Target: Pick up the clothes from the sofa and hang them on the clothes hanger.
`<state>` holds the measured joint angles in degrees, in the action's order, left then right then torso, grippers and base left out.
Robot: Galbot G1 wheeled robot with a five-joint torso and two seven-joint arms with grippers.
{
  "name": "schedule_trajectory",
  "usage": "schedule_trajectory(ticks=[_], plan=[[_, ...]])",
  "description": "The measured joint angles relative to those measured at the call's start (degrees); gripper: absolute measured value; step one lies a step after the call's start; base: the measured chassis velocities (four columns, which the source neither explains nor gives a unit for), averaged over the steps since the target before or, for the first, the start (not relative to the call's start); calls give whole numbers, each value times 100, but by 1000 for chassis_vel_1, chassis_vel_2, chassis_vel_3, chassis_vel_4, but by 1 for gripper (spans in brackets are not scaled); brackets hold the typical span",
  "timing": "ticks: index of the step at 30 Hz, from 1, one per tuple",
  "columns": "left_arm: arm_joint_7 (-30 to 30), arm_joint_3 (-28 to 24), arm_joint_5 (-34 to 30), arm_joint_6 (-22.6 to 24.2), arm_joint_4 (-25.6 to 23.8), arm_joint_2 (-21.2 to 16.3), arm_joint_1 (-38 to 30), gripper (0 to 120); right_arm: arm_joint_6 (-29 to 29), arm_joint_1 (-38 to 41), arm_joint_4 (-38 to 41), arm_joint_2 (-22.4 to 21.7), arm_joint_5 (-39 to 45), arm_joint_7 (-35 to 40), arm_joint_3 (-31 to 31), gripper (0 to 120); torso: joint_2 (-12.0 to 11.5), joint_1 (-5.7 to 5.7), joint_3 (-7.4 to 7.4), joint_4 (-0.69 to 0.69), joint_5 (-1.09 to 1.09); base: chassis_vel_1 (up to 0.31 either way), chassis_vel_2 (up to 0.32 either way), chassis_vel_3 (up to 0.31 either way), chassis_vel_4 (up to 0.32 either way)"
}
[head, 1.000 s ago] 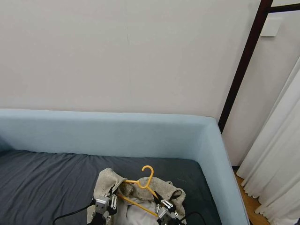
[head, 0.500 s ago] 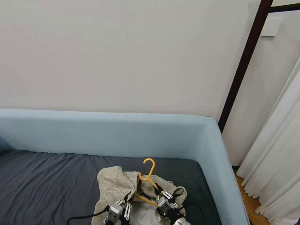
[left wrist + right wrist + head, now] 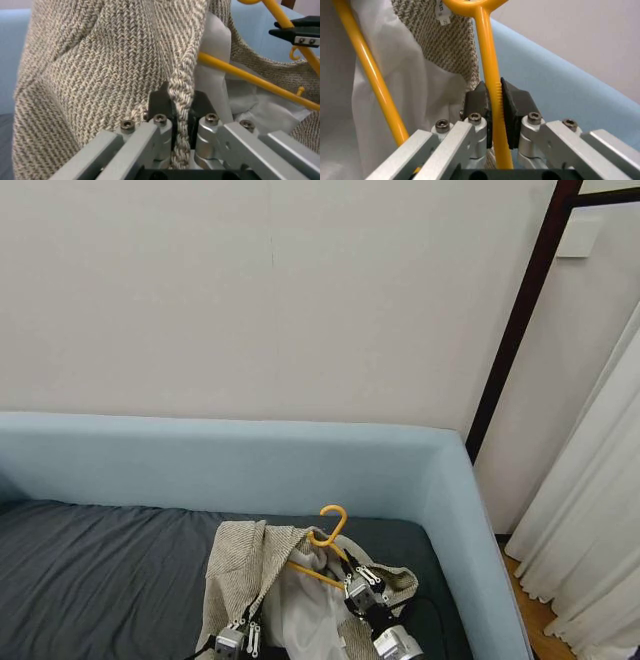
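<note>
Yellow plastic pinched between the black pads of the right gripper [image 3: 496,100], low and right of centre in the head view, clamped on the hanger [image 3: 487,48] just under its hook. Left gripper [image 3: 181,112] at bottom centre, nipped tight on the corded edge of the grey knit cardigan [image 3: 100,56], lifted off the sofa [image 3: 250,465] and draped partly round the hanger. Best to hold the hanger level, draw the knit edge outward over the free arm, and keep both grips firm against slipping

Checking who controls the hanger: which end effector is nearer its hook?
Right. The right end effector is shut on the yellow hanger just below the hook; the left end effector grips the knit garment, lower and leftward.
</note>
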<state>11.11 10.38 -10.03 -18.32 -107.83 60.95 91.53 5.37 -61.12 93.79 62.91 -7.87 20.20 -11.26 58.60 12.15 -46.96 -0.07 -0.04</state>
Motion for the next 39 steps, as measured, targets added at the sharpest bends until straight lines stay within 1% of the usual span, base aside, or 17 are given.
schedule_trajectory(ticks=[3, 4, 5, 7, 10, 15, 17, 20, 21, 23, 25, 27, 32, 33, 35, 36, 39], plan=[[40, 25, 4, 5, 21, 27, -7, 5, 0, -13, 16, -17, 3, 4, 5, 6, 0, 0, 0, 0, 0, 0, 0, 0, 0], [158, 89, 7, 18, 81, 103, -40, 16, 6, -64, 82, -65, 23, 21, 12, 6, 0, 0, 0, -2, 0, 0, 0, 0, 0], [158, 89, 7, 18, 81, 103, -40, 16, 6, -64, 82, -65, 23, 21, 12, 6, 0, 0, 0, -2, 0, 0, 0, 0, 0], [214, 104, 4, 26, 119, 188, -66, 28, 31, -113, 182, -77, 73, 69, 13, 6, 0, 0, 0, -2, 0, 0, 0, 0, 0], [223, 94, 0, 37, 128, 240, -77, 34, 71, -127, 219, -70, 82, 82, 13, 6, 0, 0, 0, 0, 0, 0, 0, 0, 0], [455, 96, -54, 36, 124, 350, -121, 61, 645, -159, 217, 26, 175, 148, 13, 6, 0, 0, 0, 0, 0, 0, 0, 0, 0], [504, 105, -66, 34, 105, 351, -123, 63, 724, -156, 197, 57, 183, 167, 16, 6, 0, 0, 0, 0, -1, 0, 0, 0, 0], [549, 139, -47, 15, 22, 295, -80, 78, 968, -110, 76, 174, 113, 219, 54, 6, 0, 0, 0, -1, 0, 0, 0, 0, 0], [549, 139, -47, 15, 22, 295, -80, 78, 968, -110, 76, 174, 113, 219, 54, 6, 0, 0, 0, -1, 0, 0, 0, 0, 0], [552, 196, 22, -45, -22, 245, -23, 83, 1158, -74, -69, 219, -125, 222, 110, 6, 0, 0, 0, 0, 0, 0, 0, 0, 0], [538, 289, 132, -182, -145, 122, 79, 95, 1446, -60, -357, 254, -547, 222, 255, 6, 0, 0, 0, 0, 0, 0, 0, 0, 0], [510, 307, 139, -210, -189, 71, 97, 97, 1484, -67, -398, 257, -589, 223, 281, 6, 0, 0, 0, 0, 0, 0, 0, 0, 0], [211, 642, 63, -399, -601, -594, 111, 100, 1733, -94, -599, 267, -978, 246, 460, 6, 0, 0, 0, 0, -2, 0, 0, 0, 0], [211, 642, 63, -399, -601, -594, 111, 100, 1733, -94, -599, 267, -978, 246, 460, 6, 0, 0, 0, 0, -2, 0, 0, 0, 0], [-66, 928, -321, -418, -809, -1192, -18, 100, 1922, -103, -663, 302, -1397, 250, 658, 6, 0, 0, 0, 0, -2, 0, 0, 0, 0], [-66, 928, -321, -418, -809, -1192, -18, 100, 1922, -103, -663, 302, -1397, 250, 658, 6, 0, 0, 0, 0, -2, 0, 0, 0, 0], [-574, 984, -1256, -599, -804, -2215, -644, 100, 2007, -108, -718, 315, -1548, 256, 720, 6, 0, 0, 0, -1, -2, 0, 0, 0, 0]])
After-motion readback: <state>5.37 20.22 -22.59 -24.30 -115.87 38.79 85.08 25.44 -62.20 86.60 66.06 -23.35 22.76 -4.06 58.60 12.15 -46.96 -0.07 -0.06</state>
